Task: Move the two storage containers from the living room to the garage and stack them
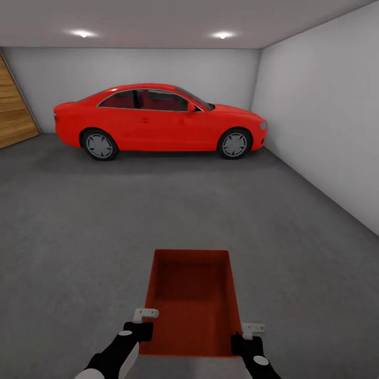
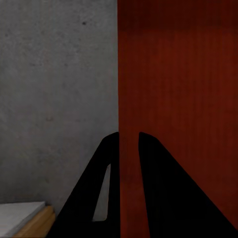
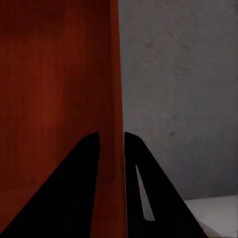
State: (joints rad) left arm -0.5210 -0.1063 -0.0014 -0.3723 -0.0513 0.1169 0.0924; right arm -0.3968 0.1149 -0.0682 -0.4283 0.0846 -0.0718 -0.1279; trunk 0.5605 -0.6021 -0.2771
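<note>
1. The robot stands in the garage, facing a red car (image 1: 158, 120) parked at the far wall.
2. An orange-red bin (image 1: 192, 300) is carried low and near, open side up, above the grey floor (image 1: 79, 237).
3. The left pincer (image 1: 141, 325) is clamped on the bin's left wall; the right pincer (image 1: 246, 337) is clamped on its right wall, so the load stays level.
4. Likely next: lowering it onto the floor.

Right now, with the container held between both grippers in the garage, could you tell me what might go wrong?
Each gripper pinches only a thin side wall: the left gripper and right gripper hold the storage container near its close end, so it could tilt or slip. Driving on could bring it toward the red car.
</note>
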